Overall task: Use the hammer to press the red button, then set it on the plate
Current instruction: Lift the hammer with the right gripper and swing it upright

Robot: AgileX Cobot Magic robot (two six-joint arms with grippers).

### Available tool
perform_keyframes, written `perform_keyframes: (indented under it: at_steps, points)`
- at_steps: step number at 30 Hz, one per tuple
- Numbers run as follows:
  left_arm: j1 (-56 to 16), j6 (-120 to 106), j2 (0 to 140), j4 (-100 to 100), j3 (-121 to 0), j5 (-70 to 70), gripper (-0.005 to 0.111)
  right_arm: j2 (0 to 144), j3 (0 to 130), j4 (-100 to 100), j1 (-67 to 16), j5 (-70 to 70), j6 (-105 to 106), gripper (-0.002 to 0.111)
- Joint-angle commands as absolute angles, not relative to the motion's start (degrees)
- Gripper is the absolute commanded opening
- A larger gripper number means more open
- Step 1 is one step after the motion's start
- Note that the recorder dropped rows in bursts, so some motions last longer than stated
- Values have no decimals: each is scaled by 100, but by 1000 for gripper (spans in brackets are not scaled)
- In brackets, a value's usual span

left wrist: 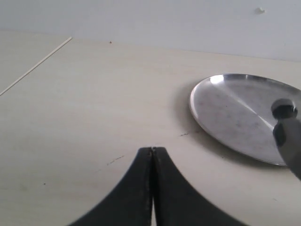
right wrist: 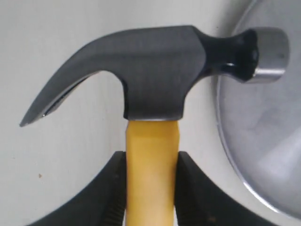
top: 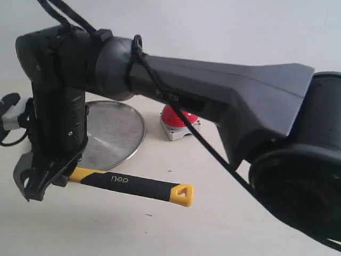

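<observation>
My right arm reaches across from the right of the exterior view, and my right gripper [top: 49, 176] [right wrist: 151, 159] is shut on the hammer [top: 133, 185] [right wrist: 150, 80]. It grips the yellow neck just below the dark steel head. The black-and-yellow handle points right, held level just above the table. The hammer's striking face overlaps the rim of the silver plate [top: 114, 133] [right wrist: 263, 141] [left wrist: 237, 115]. The red button [top: 178, 116] sits right of the plate, partly hidden behind my arm. My left gripper [left wrist: 152, 149] is shut on nothing, over bare table beside the plate.
The pale tabletop [top: 160, 224] extends in front of the plate and button. My right arm's thick forearm [top: 224, 90] and base [top: 303, 181] fill the right side of the exterior view. A grey-white fitting with a cable [top: 13, 112] shows at the left edge.
</observation>
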State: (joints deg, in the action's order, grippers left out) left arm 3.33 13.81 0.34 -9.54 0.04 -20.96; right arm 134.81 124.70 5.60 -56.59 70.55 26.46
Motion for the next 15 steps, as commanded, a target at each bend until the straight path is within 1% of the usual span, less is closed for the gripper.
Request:
perform_keyframes:
  at_steps: [1, 10, 15]
  points:
    - [340, 1372, 0, -977, 0, -2069, 0, 12947, 12509, 541, -5660, 6860, 2330, 0]
    - [340, 1372, 0, -977, 0, -2069, 0, 12058, 12509, 261, -5646, 6666, 2127, 0]
    - [340, 1372, 0, -977, 0, -2069, 0, 11504, 12346, 567, -5510, 6579, 2105, 0]
